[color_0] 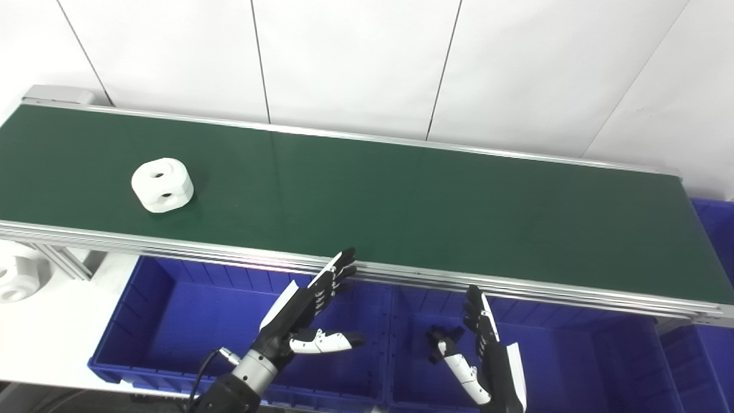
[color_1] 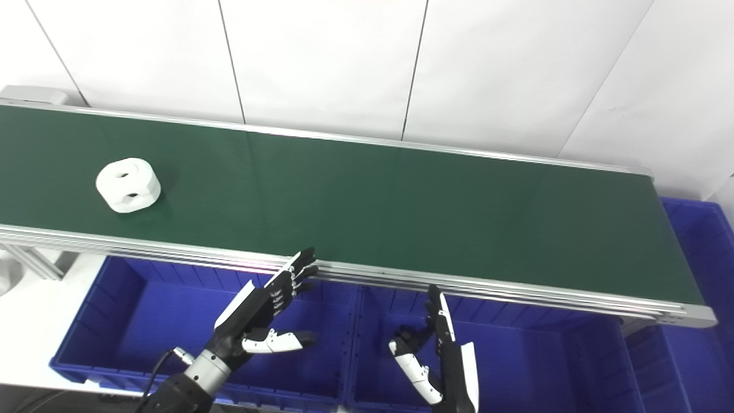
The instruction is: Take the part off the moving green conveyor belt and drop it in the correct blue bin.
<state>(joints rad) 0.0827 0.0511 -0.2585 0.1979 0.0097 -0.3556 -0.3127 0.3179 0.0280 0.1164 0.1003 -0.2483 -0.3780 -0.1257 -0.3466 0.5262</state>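
A white rounded part [color_0: 162,184] with two holes in its top lies on the green conveyor belt [color_0: 401,201] near its left end. Below the belt's near rail stand two blue bins side by side, a left bin [color_0: 172,321] and a right bin [color_0: 573,355]. My left hand [color_0: 307,312] hovers open over the left bin, fingertips up by the rail, thumb held out to the right. Over the right bin my right hand [color_0: 484,350] is open too, fingers pointing up. Neither hand holds anything, and both are far right of the part.
Another white part [color_0: 14,275] lies on the white table at the far left, below the belt's frame. A further blue bin [color_0: 717,229] stands past the belt's right end. White wall panels rise behind the belt.
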